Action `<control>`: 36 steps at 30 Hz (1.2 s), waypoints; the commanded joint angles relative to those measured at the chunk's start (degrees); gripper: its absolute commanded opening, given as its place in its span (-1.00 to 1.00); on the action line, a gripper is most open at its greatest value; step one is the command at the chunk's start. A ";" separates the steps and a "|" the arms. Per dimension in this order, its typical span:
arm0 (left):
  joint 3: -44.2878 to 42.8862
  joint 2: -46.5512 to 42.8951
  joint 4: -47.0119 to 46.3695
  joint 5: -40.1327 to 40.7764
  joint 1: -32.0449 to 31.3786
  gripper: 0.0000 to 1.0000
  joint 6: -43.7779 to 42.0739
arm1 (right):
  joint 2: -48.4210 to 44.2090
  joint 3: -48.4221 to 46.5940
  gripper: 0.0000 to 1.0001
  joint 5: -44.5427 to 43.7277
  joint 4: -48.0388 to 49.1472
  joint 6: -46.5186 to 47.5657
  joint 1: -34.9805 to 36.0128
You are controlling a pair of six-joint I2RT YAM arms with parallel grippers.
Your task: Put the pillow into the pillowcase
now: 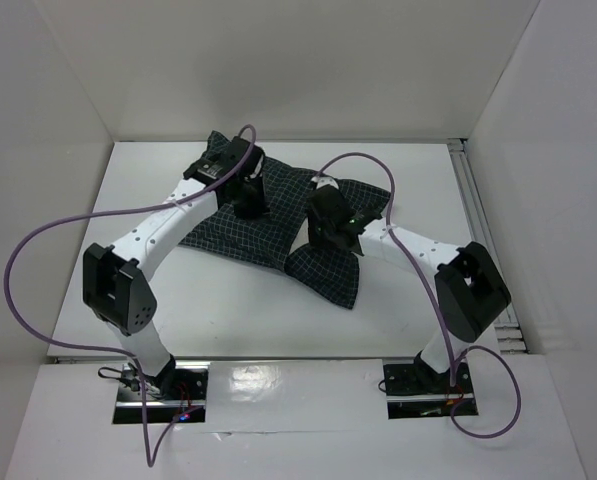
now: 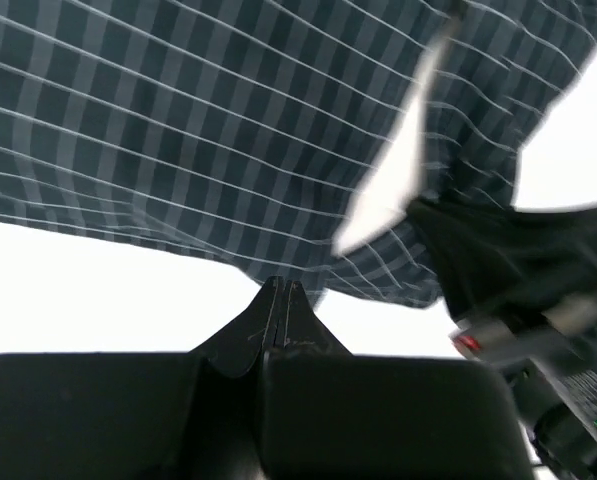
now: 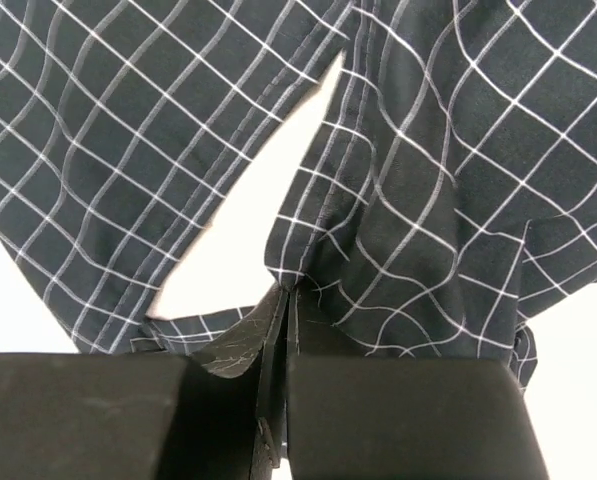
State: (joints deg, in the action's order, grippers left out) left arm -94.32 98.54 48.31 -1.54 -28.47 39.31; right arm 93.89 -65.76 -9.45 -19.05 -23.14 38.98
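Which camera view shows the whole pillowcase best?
The top external view: only there does the pillowcase show its nearly full outline on the table. The left wrist view gives a blurred patch of its checked cloth; the right wrist view a close fold at the right gripper.

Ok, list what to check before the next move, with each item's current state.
1. Right end effector pinching the pillowcase edge: ok.
2. Left end effector gripping cloth: no; its fingers are closed in the air above the cloth.
3. Pillow fully inside: cannot tell; only a pale strip shows in the opening.
4. Pillowcase lying flat: not ok; it is bunched and creased on the table.
5. End effectors apart from each other: ok in the top view.
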 commanded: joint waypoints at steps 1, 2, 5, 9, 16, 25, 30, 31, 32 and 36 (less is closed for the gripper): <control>2.64 -3.61 -0.50 0.75 3.06 -1.00 -0.02 | -2.47 -3.58 -1.00 -2.06 -0.46 0.02 1.44; 3.18 -4.40 -0.50 0.75 3.68 -1.00 -0.02 | -3.09 -4.11 -1.00 -2.06 -0.46 0.02 1.45; 5.02 -5.64 -0.50 0.75 5.96 -1.00 -0.02 | -3.89 -5.34 -1.00 -0.57 -0.46 0.02 1.45; 8.01 -6.96 -0.50 2.41 8.95 -1.00 -0.02 | -1.35 -6.92 -1.00 0.04 2.25 0.54 1.45; 17.23 -12.75 -2.52 1.90 20.81 -0.90 0.50 | 8.24 -14.13 -0.76 4.88 2.79 1.07 -0.40; 31.03 -17.95 -6.74 -2.15 38.83 0.39 3.58 | -9.84 -2.11 0.73 3.13 0.87 1.60 -4.87; 37.01 -15.50 -13.30 -7.49 47.09 0.73 5.77 | -20.38 7.98 0.81 1.72 -3.71 0.38 -4.88; 38.15 -14.79 -14.90 -8.64 48.41 0.73 6.30 | -21.71 9.58 0.81 1.72 -3.72 -0.59 -4.88; 40.16 -14.00 -17.00 -11.18 49.55 0.75 6.31 | -23.03 11.07 0.81 1.72 -4.59 -1.12 -4.88; 40.80 -9.60 -24.13 -13.75 52.46 0.75 6.92 | -29.27 17.49 0.83 1.72 -7.49 -4.10 -5.40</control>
State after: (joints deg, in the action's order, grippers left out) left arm -53.58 87.11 31.94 -10.26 23.18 45.04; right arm 67.83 -51.13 -6.92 -22.74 -24.36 33.76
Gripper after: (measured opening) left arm 0.874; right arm 0.915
